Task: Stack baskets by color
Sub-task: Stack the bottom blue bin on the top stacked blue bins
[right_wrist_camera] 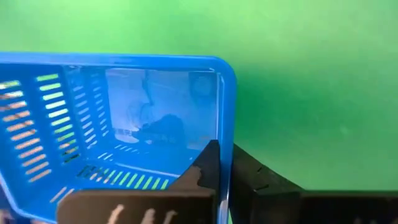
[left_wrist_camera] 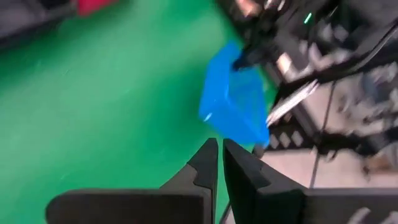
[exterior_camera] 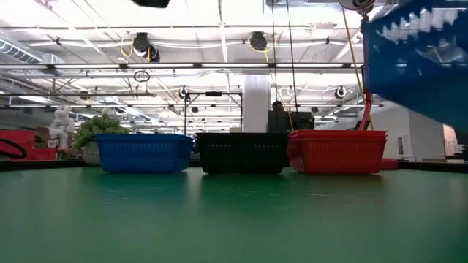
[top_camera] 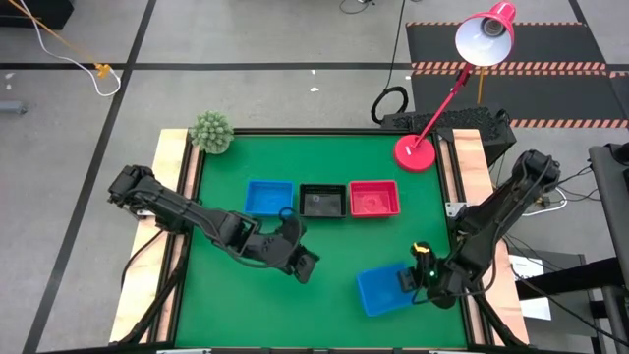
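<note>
Pinching the rim of a blue basket (top_camera: pixel 381 291) between its jaws, right gripper (top_camera: pixel 411 280) at the bench's near right corner, one finger inside the wall and the other outside it, as seen in the right wrist view (right_wrist_camera: pixel 219 163). Tilted and lifted clear of the green bench (top_camera: pixel 324 295) in the low view, where that basket (exterior_camera: pixel 420 62) fills the upper right corner. Hovering over the bench to the left of that basket, well apart from it, left gripper (top_camera: pixel 305 264), jaws pressed nearly together with only a slim gap, pinching nothing (left_wrist_camera: pixel 219 162). Seen from the left wrist, the held blue basket (left_wrist_camera: pixel 235 102) straight ahead of those jaws, beyond open green surface.

Farther back from both sets of jaws, toward the bench's middle, a row of three baskets side by side: blue basket stack (top_camera: pixel 268 197) nearest the left gripper, black basket (top_camera: pixel 322 200) in the centre, red basket (top_camera: pixel 374 198) on the right. Resting upright and level in the low view, blue (exterior_camera: pixel 144 151), black (exterior_camera: pixel 243 152), red (exterior_camera: pixel 336 150), close neighbours but whether touching cannot be told. How many baskets nested in each, likewise not clear.

Behind the row, a red lamp (top_camera: pixel 415 152) at the far right corner and a small green plant (top_camera: pixel 210 131) at the far left corner.
</note>
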Motion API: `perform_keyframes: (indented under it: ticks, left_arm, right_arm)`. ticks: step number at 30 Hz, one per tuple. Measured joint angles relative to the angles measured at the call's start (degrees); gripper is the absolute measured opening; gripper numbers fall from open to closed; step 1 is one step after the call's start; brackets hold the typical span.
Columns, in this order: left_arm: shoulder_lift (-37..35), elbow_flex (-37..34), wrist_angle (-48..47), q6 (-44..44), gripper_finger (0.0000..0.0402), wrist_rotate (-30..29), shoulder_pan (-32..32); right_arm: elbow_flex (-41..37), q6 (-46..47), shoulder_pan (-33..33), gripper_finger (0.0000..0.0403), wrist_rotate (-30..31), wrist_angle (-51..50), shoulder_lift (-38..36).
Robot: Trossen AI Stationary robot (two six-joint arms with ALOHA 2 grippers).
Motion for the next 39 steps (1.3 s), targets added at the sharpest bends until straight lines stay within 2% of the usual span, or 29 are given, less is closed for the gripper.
perform_keyframes:
  ticks: [4,8,13,16,23,30,34,39]
  left_arm:
    - [0.0,0.0,7.6,3.4,0.0043,-6.7,-0.5]
    - [0.0,0.0,13.3,6.7,0.0103,-10.9,-0.2]
    - [0.1,4.3,9.9,10.9,0.0188,-16.5,-0.1]
    - [0.2,7.1,7.5,12.5,0.0215,-20.0,0.0]
    - [1.1,8.2,5.6,15.9,0.0223,-22.8,0.1]
    - [5.1,8.2,8.6,33.3,0.0223,-25.9,0.7]
    - [7.3,8.2,11.3,37.8,0.0224,-28.4,1.6]
    - [8.9,8.2,12.8,37.4,0.0224,-28.6,3.4]
  right_arm:
    - [0.0,-3.7,-2.1,0.0003,5.1,-0.6,-3.3]
    - [0.0,-8.3,-5.3,0.0003,7.5,-1.3,-6.3]
    - [0.0,-13.7,-9.3,0.0002,7.6,-1.4,-8.2]
    - [0.0,-16.1,-11.3,0.0002,8.2,-1.4,-8.6]
    - [0.0,-13.9,-14.6,0.0002,18.2,-1.4,-8.6]
    - [0.0,-14.0,-16.6,0.0002,27.6,1.7,-8.6]
    - [0.0,-14.4,-17.6,0.0002,30.5,1.3,-8.6]
    - [0.0,-15.2,-19.4,0.0002,31.7,1.0,-8.5]
